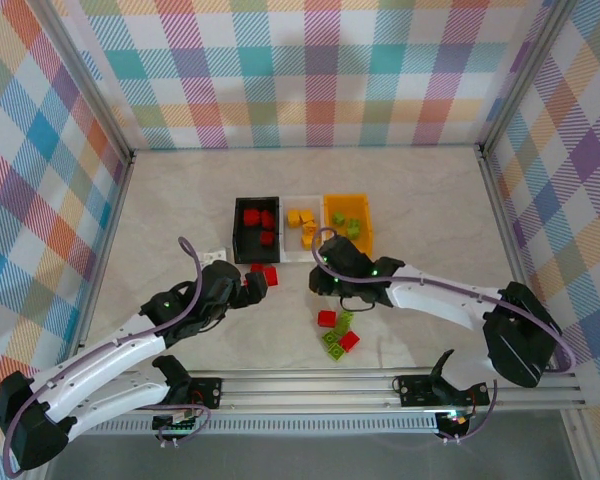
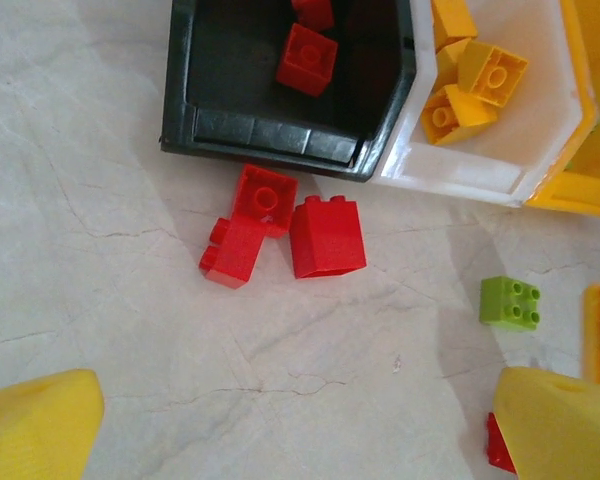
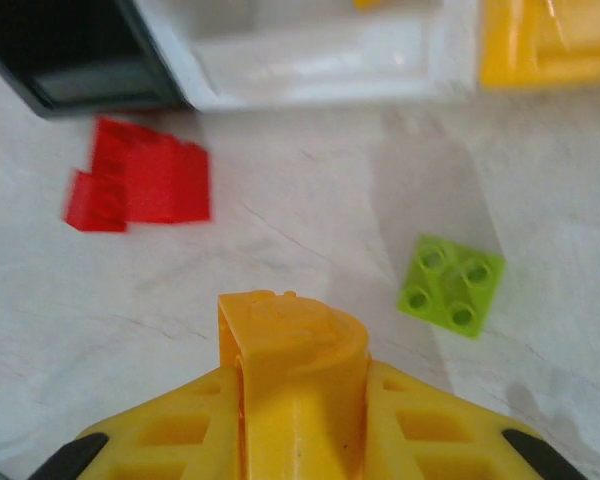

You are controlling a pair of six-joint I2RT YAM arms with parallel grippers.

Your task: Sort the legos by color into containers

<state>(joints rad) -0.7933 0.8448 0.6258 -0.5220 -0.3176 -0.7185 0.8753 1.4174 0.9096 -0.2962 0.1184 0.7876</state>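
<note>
The main risk lies with the red bricks [image 2: 327, 237]. 3 of them lie on the table [image 2: 100, 260] close together, just in front of the black bin [image 2: 270, 135], and 2 are tipped onto their sides and 1 lies upside down. A closing pinch could catch 2 at once, or land on a slanted face and squirt 1 away or shove it against the bin wall. The 2 arms also work close together, so a sideways reach by either could bump the other. A third risk is colour confusion: the orange-yellow bin [image 1: 362, 207] holds green bricks, while the yellow-orange ones sit in the white bin [image 2: 460, 165], so a brick could be dropped into the bin that matches its own colour instead.

The left gripper [image 2: 295, 420] is spread wide, its 2 yellow fingertips at the bottom corners of its wrist view. It holds nothing and touches nothing, and it hangs above bare table just short of the 3 red bricks.

The right gripper [image 3: 292, 375] looks closed on a yellow-orange brick [image 3: 290, 330], pinched between its fingers with a rounded stud on top; I judge this from the darker tint of the piece. It hovers near the front of the white bin, with a lime green brick [image 3: 450, 285] lying flat on the table to 1 side. More red and green bricks [image 1: 337, 335] wait in a loose cluster nearer the arm bases.
</note>
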